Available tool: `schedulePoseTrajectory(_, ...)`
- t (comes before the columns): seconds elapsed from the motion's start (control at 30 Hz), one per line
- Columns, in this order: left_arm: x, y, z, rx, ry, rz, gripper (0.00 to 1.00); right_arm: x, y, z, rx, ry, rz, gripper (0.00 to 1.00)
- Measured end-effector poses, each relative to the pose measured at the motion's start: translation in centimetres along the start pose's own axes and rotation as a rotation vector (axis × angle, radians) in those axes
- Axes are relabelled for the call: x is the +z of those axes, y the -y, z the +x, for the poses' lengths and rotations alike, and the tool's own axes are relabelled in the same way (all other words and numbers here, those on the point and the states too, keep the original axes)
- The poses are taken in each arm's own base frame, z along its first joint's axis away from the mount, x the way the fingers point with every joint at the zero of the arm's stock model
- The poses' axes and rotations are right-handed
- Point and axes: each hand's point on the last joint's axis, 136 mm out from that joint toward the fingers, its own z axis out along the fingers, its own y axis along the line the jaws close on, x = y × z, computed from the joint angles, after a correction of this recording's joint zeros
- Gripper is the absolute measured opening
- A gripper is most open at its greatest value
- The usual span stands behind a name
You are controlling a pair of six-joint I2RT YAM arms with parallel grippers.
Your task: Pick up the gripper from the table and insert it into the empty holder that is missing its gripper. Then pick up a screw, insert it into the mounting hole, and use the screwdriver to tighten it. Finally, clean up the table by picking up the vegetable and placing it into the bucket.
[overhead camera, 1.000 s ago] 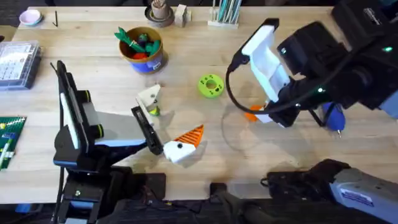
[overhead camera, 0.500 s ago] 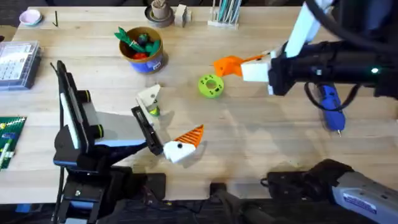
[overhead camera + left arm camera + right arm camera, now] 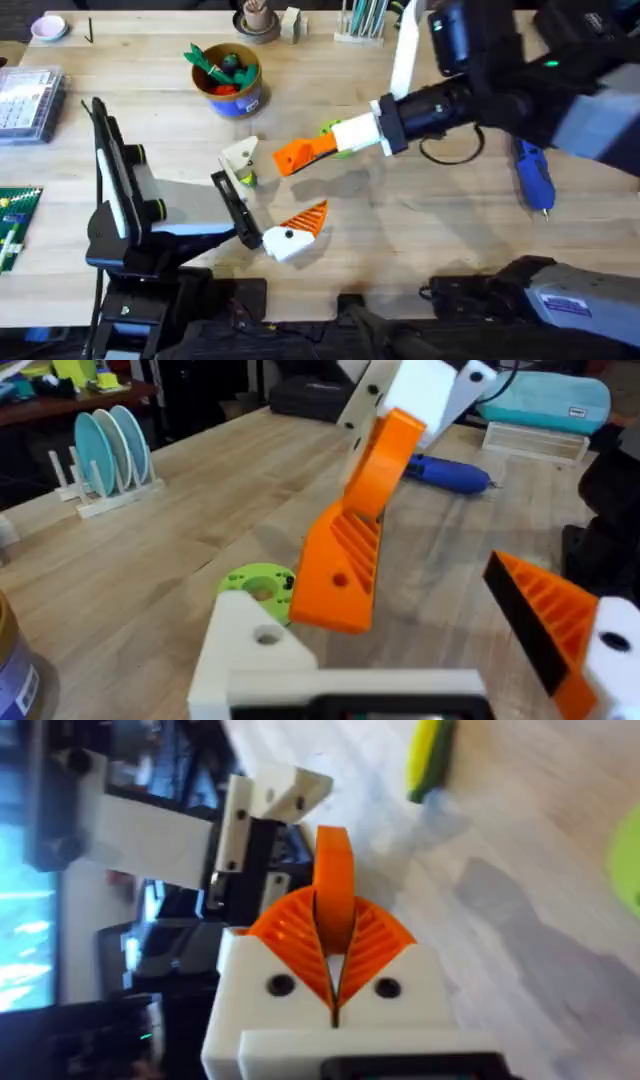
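One orange gripper wedge (image 3: 303, 153) clamped between right jaws (image 3: 334, 982), carried above counter (image 3: 420, 250), tip just beside white holder (image 3: 240, 154). One holder, pointed top, no orange tip, at end of left arm; beside it one white block with orange tip (image 3: 296, 232). Left jaws: open, empty. One blue screwdriver (image 3: 533, 176) lying on counter, far right. One yellow vegetable (image 3: 431, 756) close by holder. One bucket (image 3: 229, 80) farther back, toy vegetables inside. One lime-green ring (image 3: 258, 582) under wedge.
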Motion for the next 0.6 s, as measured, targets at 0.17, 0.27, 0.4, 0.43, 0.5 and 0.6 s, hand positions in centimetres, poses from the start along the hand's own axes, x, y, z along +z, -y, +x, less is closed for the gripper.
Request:
schedulePoseTrajectory(0.17,0.0,0.0,0.0,-0.016,0.000,0.000,0.993,1.5,-0.6,-0.8,0.061,-0.033,-0.171,0.009)
schedulePoseTrajectory(0.27,0.0,0.0,0.0,-0.039,0.000,0.000,0.993,1.9,-0.7,-0.9,0.112,-0.056,-0.224,0.009)
schedulePoseTrajectory(0.4,0.0,0.0,0.0,-0.067,0.000,0.001,0.993,2.1,-0.8,-0.7,0.178,-0.081,-0.253,0.009)
schedulePoseTrajectory(0.43,0.0,0.0,0.0,-0.073,0.000,0.002,0.993,2.1,-0.8,-0.6,0.192,-0.086,-0.259,0.009)
schedulePoseTrajectory(0.5,0.0,0.1,0.0,-0.079,0.000,0.004,0.993,2.2,-0.8,-0.6,0.215,-0.093,-0.264,0.009)
schedulePoseTrajectory(0.6,0.0,0.2,0.0,-0.085,0.000,0.011,0.993,2.5,-0.5,-0.8,0.240,-0.097,-0.271,0.009)
